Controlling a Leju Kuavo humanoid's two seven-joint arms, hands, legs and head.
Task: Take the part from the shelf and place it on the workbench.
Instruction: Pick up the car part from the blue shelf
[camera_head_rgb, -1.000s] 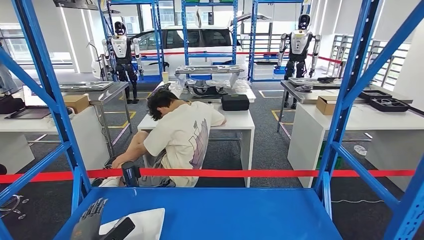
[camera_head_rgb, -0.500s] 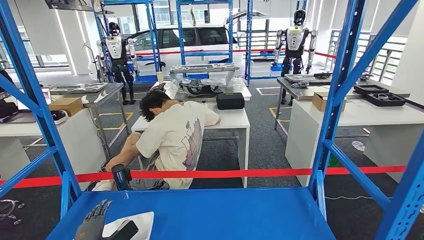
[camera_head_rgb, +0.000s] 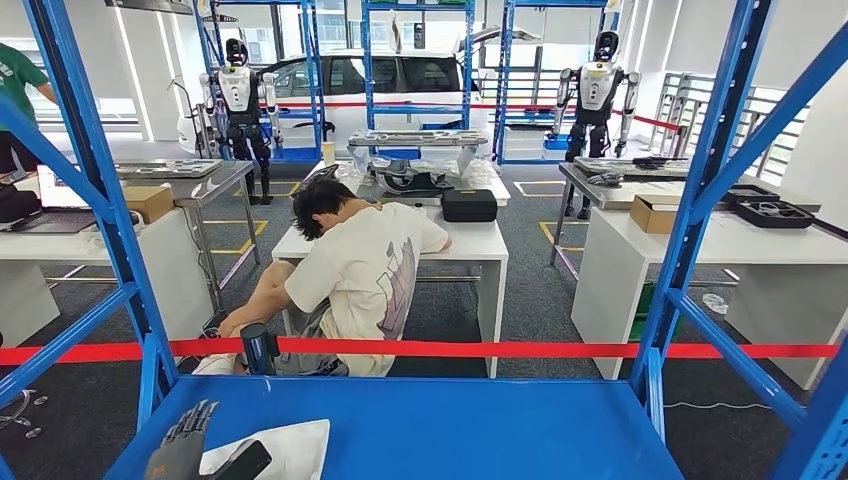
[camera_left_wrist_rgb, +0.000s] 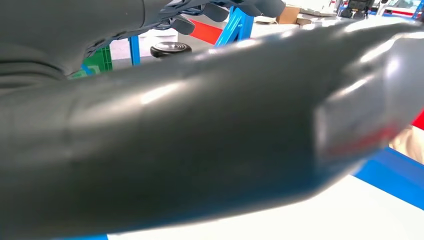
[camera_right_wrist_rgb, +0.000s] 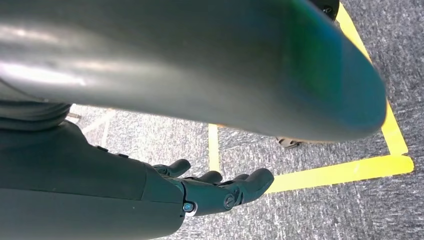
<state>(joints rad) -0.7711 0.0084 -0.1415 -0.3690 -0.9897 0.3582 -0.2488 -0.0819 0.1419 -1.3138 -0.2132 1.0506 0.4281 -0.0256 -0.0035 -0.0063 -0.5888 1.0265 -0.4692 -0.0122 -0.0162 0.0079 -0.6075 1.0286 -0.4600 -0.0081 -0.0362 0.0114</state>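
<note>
Two hands, one working. Left hand (camera_head_rgb: 178, 450) lies on the blue shelf (camera_head_rgb: 450, 425) with its fingers (camera_head_rgb: 188, 425) straight and apart. The white part (camera_head_rgb: 290, 445) touches it on the thumb side, and a dark thumb-like piece lies across the part's near edge. We can't tell whether that's a pinch or just contact. The left wrist view is a dark blur with white under it.

Right hand (camera_right_wrist_rgb: 215, 192) hangs over grey carpet, fingers loosely curled and apart, holding nothing.

Over the last second the whole frame swayed. That's our head moving, and the hand and part sit the same relative to each other. Our read is that the grasp isn't confirmed and the part hasn't left the shelf.

Beyond the hand are red tape (camera_head_rgb: 500, 349) and a person (camera_head_rgb: 360, 280) crouched at a white table (camera_head_rgb: 480, 242). The carry and placement are all ahead.
</note>
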